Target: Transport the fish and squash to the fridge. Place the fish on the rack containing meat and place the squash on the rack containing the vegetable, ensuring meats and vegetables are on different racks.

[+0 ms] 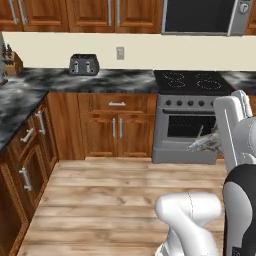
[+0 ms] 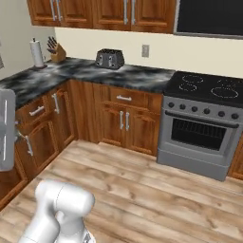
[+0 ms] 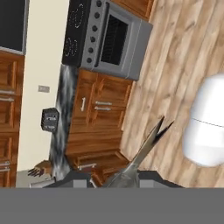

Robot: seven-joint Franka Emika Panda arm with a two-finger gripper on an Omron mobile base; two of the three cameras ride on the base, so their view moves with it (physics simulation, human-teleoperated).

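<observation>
Jaws pinch the fish [image 3: 146, 148], tail projecting beyond them; left base view shows fish [image 1: 204, 143] beside the arm.

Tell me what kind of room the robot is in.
A home kitchen, by the look of it: a stove with an oven door under a black cooktop, wooden cabinets below a dark marbled counter, and a toaster by the wall.

Slender silver fish [image 3: 142, 155] aloft, forked tail outward

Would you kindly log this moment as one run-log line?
phase: transport | pincer: shut on fish | fish: lifted above floor | scene: stove, toaster
</observation>
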